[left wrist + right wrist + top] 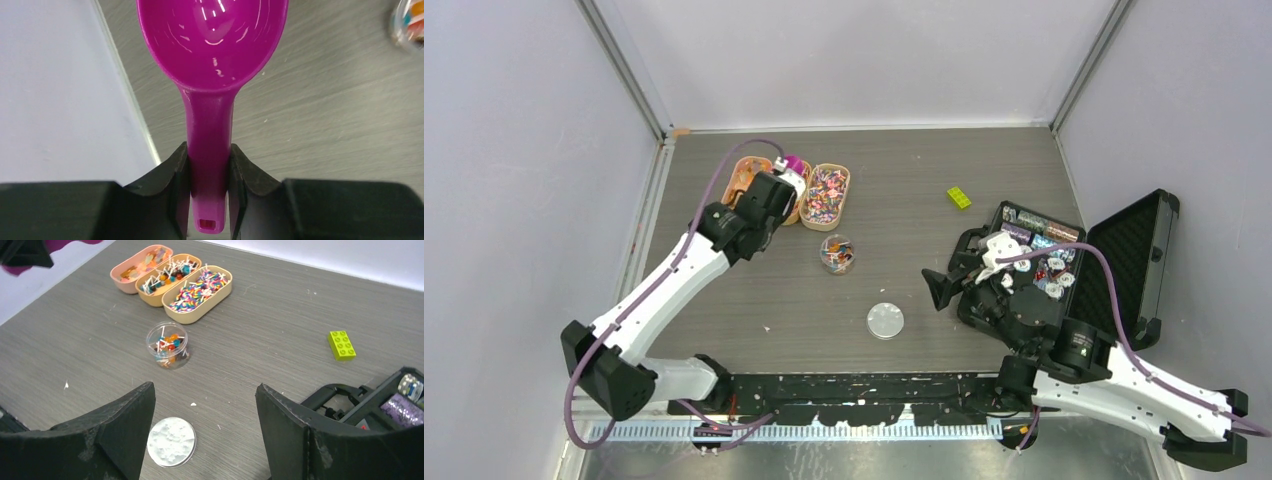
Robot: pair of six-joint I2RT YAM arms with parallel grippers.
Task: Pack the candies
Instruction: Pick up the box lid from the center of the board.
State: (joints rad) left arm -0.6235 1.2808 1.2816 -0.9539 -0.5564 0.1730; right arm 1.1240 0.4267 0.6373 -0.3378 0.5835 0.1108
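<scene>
Candies (200, 287) lie heaped in three oblong trays (206, 311) just beyond the jar (167, 345), and a few already sit inside the jar itself, which stands upright and uncovered. We see the left gripper (209, 155) clamped on the handle of a magenta scoop (212, 45). Its bowl is empty and hovers to the far left of the jar, by the trays.

We judge the step in hand to be a fresh scoop. We would dip the bowl low into one tray, draw it along the tray's length so the wall is not shoved, and lift it level. Then we would tip slowly over the jar's mouth, which looks little wider than the bowl, so spills seem likely.

The right gripper (204, 390) hangs with jaws spread wide and nothing between them, nearer than the jar and to its right; it could steady the jar. The lid (171, 441) lies flat on the near side of the jar, clear of the pour. A yellow-green brick (342, 345) and a black case (1136, 255) sit well to the jar's right, out of the way.
</scene>
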